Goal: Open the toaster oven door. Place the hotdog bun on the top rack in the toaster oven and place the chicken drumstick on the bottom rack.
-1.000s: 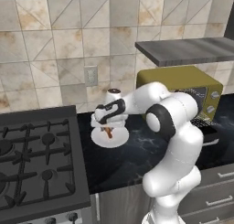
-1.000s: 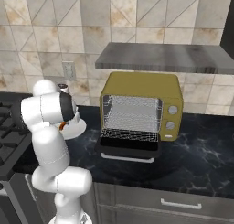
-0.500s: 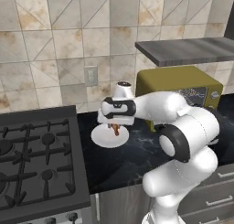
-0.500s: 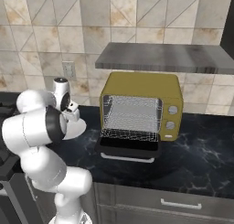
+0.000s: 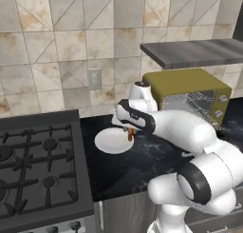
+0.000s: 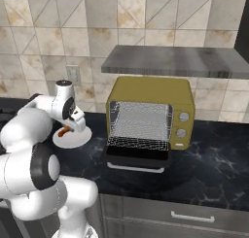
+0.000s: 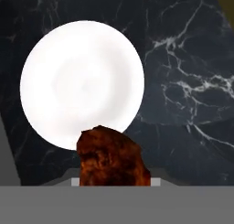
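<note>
Above the round white plate on the dark marble counter, left of the mustard-yellow toaster oven, the gripper holds the small orange-brown chicken drumstick.

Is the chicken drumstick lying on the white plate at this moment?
No, the chicken drumstick is held up in the gripper, above the bare white plate.
</note>
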Tool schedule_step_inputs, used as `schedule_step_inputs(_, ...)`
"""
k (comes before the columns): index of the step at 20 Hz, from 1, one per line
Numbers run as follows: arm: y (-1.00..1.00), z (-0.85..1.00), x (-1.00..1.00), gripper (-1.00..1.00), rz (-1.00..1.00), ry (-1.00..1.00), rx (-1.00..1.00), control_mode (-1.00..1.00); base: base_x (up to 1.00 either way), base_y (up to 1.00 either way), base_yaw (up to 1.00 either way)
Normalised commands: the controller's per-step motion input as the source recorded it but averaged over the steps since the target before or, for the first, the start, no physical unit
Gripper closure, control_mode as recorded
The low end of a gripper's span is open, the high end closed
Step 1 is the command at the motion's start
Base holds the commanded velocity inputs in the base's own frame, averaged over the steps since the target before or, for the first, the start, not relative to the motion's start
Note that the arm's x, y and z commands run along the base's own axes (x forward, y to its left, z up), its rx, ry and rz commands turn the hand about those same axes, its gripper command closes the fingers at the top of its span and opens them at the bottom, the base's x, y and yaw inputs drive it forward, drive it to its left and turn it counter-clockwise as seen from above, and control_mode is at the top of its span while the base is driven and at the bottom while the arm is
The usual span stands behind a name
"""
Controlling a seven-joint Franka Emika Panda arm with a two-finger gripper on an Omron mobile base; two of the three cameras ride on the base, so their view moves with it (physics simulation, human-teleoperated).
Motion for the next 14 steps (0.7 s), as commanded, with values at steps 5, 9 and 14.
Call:
schedule_step_inputs(5, -0.43, 0.2, -0.32, 1.0, -0.24, 0.0, 0.0, -1.0, 0.0, 0.0, 0.0)
schedule_step_inputs(9, -0.55, 0.17, -0.17, 1.0, -0.21, 0.0, 0.0, -1.0, 0.0, 0.0, 0.0)
schedule_step_inputs(14, -0.6, 0.16, -0.04, 1.0, -0.24, 0.0, 0.0, -1.0, 0.0, 0.0, 0.0)
